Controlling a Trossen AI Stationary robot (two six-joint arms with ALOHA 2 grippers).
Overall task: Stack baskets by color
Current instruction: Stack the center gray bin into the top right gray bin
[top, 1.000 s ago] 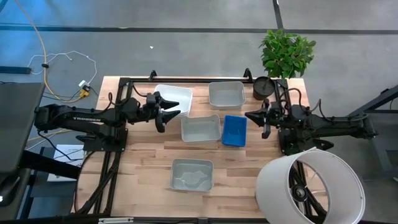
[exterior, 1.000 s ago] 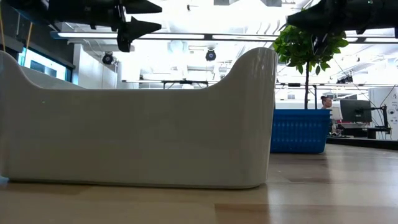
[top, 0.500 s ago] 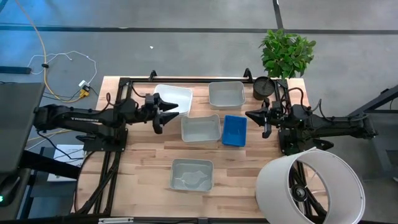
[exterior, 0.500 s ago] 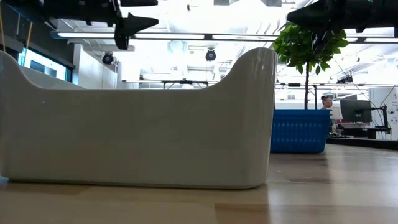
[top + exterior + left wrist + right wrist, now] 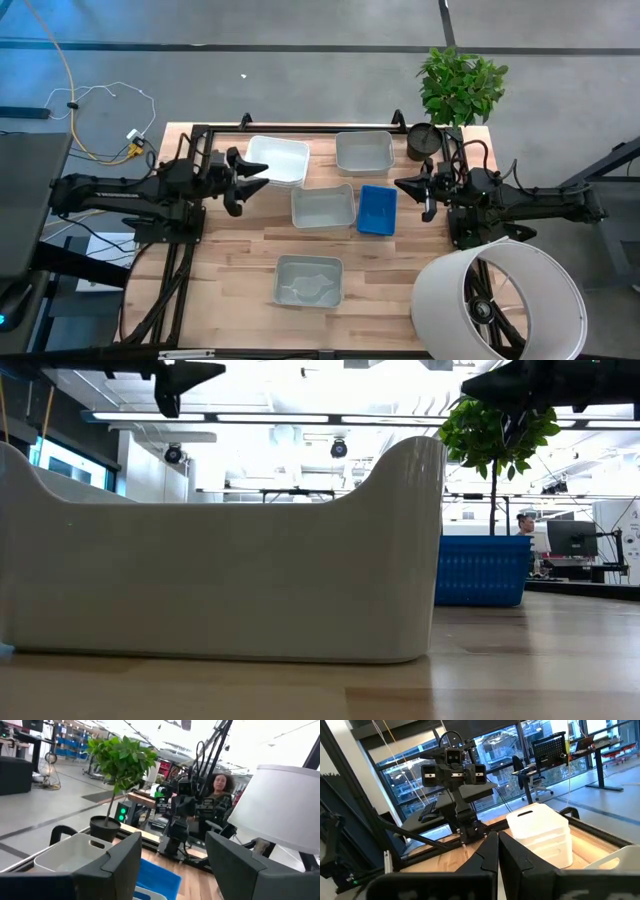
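A stack of white baskets [image 5: 280, 160] [image 5: 540, 834] rests on the table at the far left. A pale basket [image 5: 364, 152] [image 5: 75, 852] stands to its right. At mid-table a grey basket [image 5: 322, 207] sits beside a blue basket [image 5: 377, 209] [image 5: 482, 570]. Another grey basket [image 5: 309, 280] [image 5: 220, 570] stands alone near the front. My left gripper [image 5: 254, 180] [image 5: 174, 840] hangs open above the table, left of the white stack, holding nothing. My right gripper [image 5: 405, 185] [image 5: 497, 851] is shut and empty, right of the blue basket.
A large white lampshade [image 5: 498, 300] stands at the table's near right corner. A black plant pot [image 5: 423, 141] with a leafy plant [image 5: 460, 85] is at the far right corner. A person [image 5: 220, 782] shows beyond the table. Bare wood lies around the near grey basket.
My left gripper has drawn back from the white stack toward the table's left edge and has risen a little, staying open and empty. The baskets have not moved.
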